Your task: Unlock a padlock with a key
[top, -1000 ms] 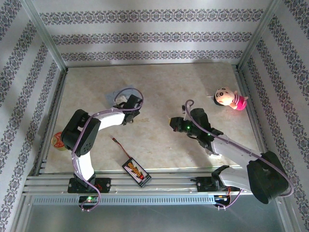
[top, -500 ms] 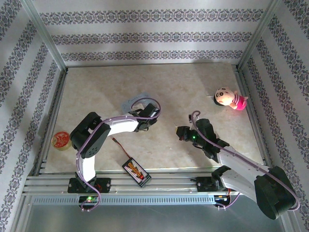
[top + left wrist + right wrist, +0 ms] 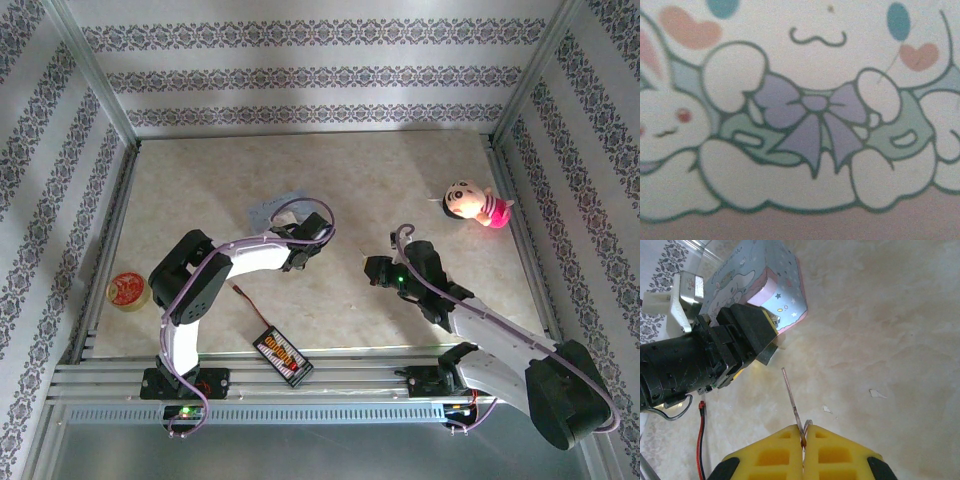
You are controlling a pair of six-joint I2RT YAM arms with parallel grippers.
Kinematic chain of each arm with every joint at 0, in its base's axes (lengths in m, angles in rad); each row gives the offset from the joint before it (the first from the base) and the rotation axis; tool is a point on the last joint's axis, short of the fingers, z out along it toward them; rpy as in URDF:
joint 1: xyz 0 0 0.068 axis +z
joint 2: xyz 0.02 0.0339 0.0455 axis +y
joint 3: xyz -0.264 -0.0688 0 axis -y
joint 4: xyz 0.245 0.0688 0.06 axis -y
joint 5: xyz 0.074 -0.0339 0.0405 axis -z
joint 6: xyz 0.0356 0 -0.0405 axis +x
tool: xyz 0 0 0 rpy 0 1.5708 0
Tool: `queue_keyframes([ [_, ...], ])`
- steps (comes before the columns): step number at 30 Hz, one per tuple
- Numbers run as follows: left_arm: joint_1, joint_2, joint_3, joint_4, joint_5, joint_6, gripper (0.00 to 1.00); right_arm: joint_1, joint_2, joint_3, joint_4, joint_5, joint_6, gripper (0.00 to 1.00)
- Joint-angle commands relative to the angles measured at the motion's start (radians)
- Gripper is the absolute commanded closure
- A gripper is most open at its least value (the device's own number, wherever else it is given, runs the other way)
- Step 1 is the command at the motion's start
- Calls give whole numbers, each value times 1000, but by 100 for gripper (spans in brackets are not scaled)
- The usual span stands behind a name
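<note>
1 tin (image 3: 790, 290) behind L arm (image 3: 685, 365), key (image 3: 790, 395) nr, doll (image 3: 475, 203)

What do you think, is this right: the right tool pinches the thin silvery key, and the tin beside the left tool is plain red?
No. The tin is light blue with cartoon figures, not plain red, as the right wrist view shows. The right tool does pinch the thin silvery key, and the tin is beside the left tool.

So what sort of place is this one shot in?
Likely a lab test booth: wallpapered panels in a metal frame, left arm and right arm bolted to a rail, a toy doll.
</note>
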Motion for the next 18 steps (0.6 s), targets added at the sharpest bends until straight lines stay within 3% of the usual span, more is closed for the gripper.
queue_keyframes([
  [1, 11, -1, 21, -116, -112, 35, 42, -10, 5, 28, 26, 3, -14, 100],
  [10, 11, -20, 4, -103, -132, 58, 55, -10, 25, 47, 24, -9, -20, 100],
  [18, 6, -40, -2, -120, -131, 70, 47, -10, 54, 59, 28, -14, -20, 100],
])
